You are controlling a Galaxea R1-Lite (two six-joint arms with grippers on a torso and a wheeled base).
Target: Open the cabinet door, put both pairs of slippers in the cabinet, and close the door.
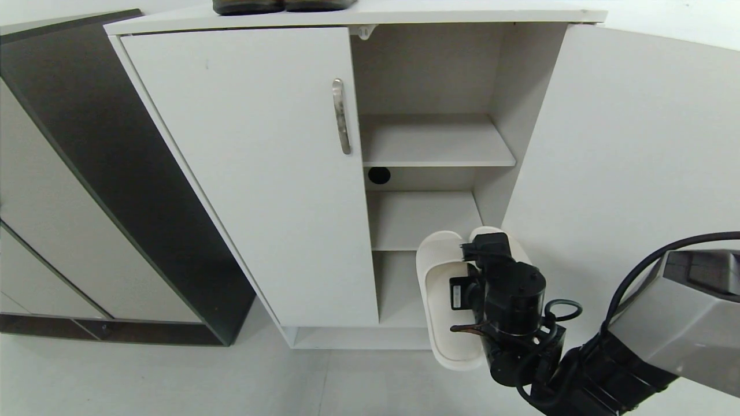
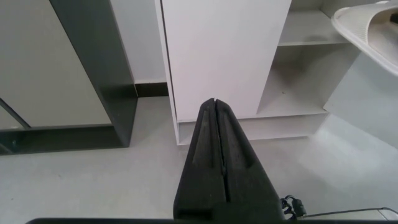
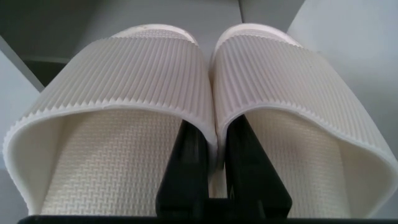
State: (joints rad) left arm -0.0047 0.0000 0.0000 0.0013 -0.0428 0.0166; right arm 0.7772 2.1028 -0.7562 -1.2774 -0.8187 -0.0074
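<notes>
Right pincer grips the white slippers: one finger sits under each strap, and we see the two inner walls pinched between them. Left pincer is fully closed with nothing in it, hanging over the floor in front of the cabinet.

Surface and room: we see smooth light-grey floor, a white cabinet, and a dark upright panel to its left, with a gap between them.

The left door is shut and carries a vertical metal handle. The right door is swung wide open. Behind it are an upper shelf, a middle shelf and the bottom compartment. A dark round hole sits in the back panel under the upper shelf.

The held pair has ribbed straps, diamond-embossed footbeds and rounded toes, and looks like foam. The toes point at the opening, level with the lower compartments and just outside the front edge.

A dark pair sits on the cabinet top, cut off by the frame edge.

Room to move: the held slippers sit close to the right door's inner face, and the shut left door's edge bounds the opening on the other side.
</notes>
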